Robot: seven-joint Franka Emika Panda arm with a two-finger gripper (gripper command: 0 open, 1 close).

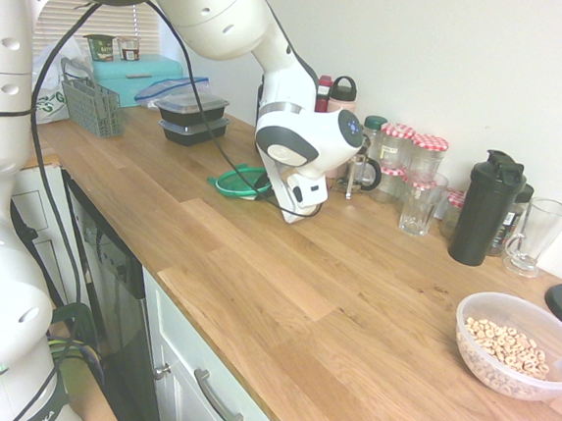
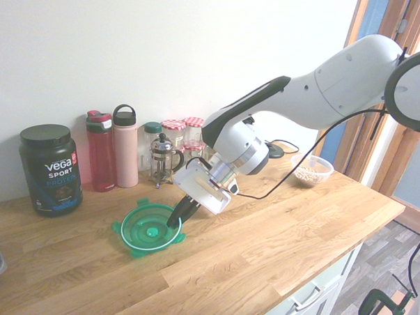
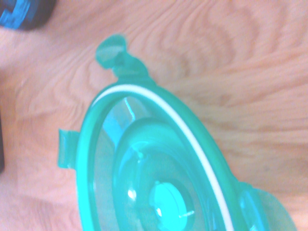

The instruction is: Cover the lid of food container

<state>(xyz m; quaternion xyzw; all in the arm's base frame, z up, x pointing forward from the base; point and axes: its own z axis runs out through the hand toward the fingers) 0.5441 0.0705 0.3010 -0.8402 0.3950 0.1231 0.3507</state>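
A kitchen wall in plain white backs a long oak-plank surface (image 2: 276,237) on which everything here stands. The round translucent green plastic lid (image 2: 150,229) with its snap tabs lies on the wood in front of the black protein tub (image 2: 50,168), whose label reads "VEGA SPORT PROTEIN", and a red water bottle (image 2: 101,151) and a pale pink flask (image 2: 125,146) stand just beside that tub against the wall. The white arm's tool (image 2: 180,213) reaches down at a slant onto the lid's rim on the side away from the tub, and its dark fingers look pinched together on that edge, so the tool appears closed on the lid, though the contact itself is small in the picture. The wrist view shows the lid close up, one side seeming tipped up from the wood. The round clear plastic food container (image 1: 518,346) with tan cereal rings inside sits uncovered, well apart from the tub, far along the surface near its other end. Judging from this, only the grasp is made; lifting the lid, carrying it over to the container and seating it on top are all still to do.
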